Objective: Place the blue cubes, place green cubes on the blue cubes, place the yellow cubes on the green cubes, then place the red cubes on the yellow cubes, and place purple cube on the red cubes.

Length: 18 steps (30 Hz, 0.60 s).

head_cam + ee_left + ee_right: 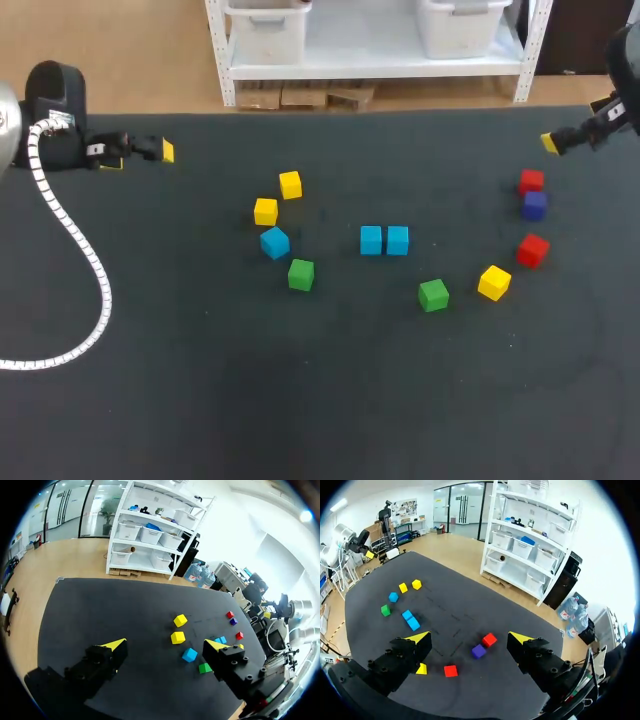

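Both grippers were found empty, fingers apart: left gripper point(165, 645), right gripper point(469, 639). Two blue cubes point(372, 240) were noted touching at frame centre. The stray blue cube point(274, 242) lay centre-left on the counter point(200, 400), judged nearer the left gripper.

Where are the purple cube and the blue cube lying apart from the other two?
purple cube point(534, 205), head view, middle of its top face.
lone blue cube point(275, 242), head view, middle of its top face.
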### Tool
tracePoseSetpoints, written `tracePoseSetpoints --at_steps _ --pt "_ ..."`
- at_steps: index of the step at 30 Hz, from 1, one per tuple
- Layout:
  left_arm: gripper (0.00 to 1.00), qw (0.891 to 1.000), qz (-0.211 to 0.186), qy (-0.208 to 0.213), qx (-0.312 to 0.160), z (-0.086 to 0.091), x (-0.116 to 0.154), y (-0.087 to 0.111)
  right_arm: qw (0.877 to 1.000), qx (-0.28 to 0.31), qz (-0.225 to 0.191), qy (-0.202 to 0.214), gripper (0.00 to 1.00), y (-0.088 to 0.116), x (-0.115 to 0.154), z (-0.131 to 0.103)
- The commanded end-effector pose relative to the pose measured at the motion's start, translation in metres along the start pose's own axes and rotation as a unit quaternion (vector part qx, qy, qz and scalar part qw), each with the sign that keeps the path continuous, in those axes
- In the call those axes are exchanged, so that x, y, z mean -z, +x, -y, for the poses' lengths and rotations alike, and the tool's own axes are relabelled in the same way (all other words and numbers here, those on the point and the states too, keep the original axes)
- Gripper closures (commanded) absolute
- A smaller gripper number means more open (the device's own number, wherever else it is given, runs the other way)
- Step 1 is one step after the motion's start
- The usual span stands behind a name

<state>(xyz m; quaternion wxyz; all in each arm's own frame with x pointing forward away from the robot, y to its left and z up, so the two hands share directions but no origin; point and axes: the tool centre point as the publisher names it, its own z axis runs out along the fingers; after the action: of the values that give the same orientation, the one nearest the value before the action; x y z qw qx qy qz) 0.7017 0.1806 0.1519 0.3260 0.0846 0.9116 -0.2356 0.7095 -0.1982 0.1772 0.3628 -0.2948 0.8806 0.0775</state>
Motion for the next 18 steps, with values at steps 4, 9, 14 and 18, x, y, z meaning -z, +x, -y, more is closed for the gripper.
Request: tracePoseSetpoints --at_steps 4,9,14,18 --pt "0.0 1.0 0.003 0.005 -0.001 -0.002 0.0 0.002 1.0 0.0 0.003 0.005 0.0 0.001 -0.002 -0.002" --pt "0.0 1.0 0.003 0.005 -0.001 -0.002 0.0 0.002 1.0 0.0 0.003 0.005 0.0 0.001 -0.002 -0.002" --pt "0.0 1.0 0.003 0.005 -0.001 -0.002 0.0 0.002 1.0 0.0 0.003 0.005 0.0 0.001 -0.002 -0.002" --pt "0.0 0.999 -0.013 -0.02 -0.042 0.013 0.016 -0.005 1.0 0.0 0.003 0.005 0.0 0.001 -0.002 -0.002"
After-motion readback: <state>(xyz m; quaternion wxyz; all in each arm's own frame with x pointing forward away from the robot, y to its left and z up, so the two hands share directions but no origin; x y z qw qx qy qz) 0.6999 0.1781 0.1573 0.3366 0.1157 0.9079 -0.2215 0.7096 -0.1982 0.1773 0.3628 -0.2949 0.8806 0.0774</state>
